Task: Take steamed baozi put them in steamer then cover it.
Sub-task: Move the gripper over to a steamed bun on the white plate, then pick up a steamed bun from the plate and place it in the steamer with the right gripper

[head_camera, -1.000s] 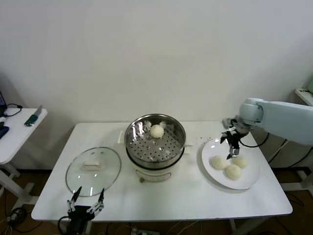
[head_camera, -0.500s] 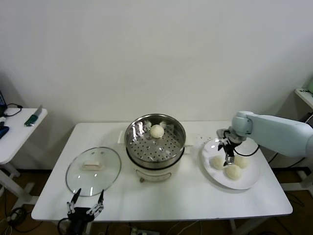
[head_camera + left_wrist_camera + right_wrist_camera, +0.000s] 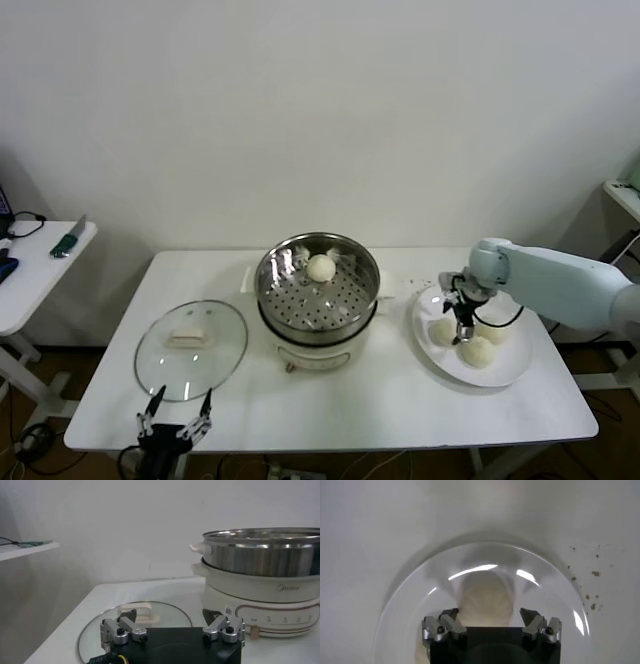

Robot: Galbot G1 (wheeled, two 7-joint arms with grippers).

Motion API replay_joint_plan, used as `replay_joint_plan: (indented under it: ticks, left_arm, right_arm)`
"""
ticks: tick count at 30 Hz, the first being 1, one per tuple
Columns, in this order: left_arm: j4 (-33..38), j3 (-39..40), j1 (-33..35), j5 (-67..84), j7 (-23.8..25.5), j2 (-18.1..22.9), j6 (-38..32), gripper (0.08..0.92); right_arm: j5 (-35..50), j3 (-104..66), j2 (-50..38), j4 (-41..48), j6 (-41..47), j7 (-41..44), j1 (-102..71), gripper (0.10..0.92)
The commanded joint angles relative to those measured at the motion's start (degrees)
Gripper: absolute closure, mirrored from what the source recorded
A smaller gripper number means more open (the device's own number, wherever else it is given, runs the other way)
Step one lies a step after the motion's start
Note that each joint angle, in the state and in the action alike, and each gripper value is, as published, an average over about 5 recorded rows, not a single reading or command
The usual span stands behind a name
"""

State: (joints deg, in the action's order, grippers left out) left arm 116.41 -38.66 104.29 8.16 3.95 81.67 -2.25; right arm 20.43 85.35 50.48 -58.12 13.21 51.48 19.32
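Right gripper [image 3: 462, 327] low over plate [image 3: 512, 369] beside steamer [image 3: 318, 290], jaws open astride one baozi [image 3: 486, 600], not yet clamped: centre on bun, close gently to avoid squashing; left gripper [image 3: 178, 428] open, parked near cover [image 3: 190, 345].

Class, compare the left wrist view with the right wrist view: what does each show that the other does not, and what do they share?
Only the left wrist view shows the steamer on its white base, the cover lying flat on the table, and the left end effector, open and empty. Only the right wrist view shows the plate and one baozi between the right end effector's fingers. Both share the white table.
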Motion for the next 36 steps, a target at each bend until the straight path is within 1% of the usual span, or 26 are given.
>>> replay_joint_plan:
  ticks: [1,10,17,21,28,36]
  left_arm:
    - [-0.1,-0.08,0.06,-0.01,0.01,-0.14,-0.02,0.177]
    - [0.02,-0.06,-0.07,-0.02,0.01,-0.25,0.07,0.177]
    - [-0.04,-0.04,-0.14,-0.13,0.02,-0.32,0.12,0.177]
    - [0.12,-0.05,-0.15,-0.27,0.04,-0.3,0.17,0.177]
    - [0.48,0.11,-0.1,-0.38,0.07,-0.55,0.29,0.177]
    - [1.0,0.62,-0.18,-0.43,0.07,-0.88,0.28,0.177]
  right_arm:
    - [-0.8,-1.67,0.16,0.44,0.17,-0.38,-1.75,0.277]
    - [-1.99,-1.84,0.22,0.43,0.08,-0.03,-1.44,0.365]
    - [0.08,0.01,0.1,-1.3,-0.87,1.98,3.94,0.377]
    - [3.36,4.46,-0.12,-4.25,-1.39,3.4,10.91,0.38]
    - [12.22,15.07,1.35,-11.08,-2.02,6.89,29.82,0.373]
    - [24.65,18.16,8.96,-15.75,-0.59,9.03,44.54,0.372]
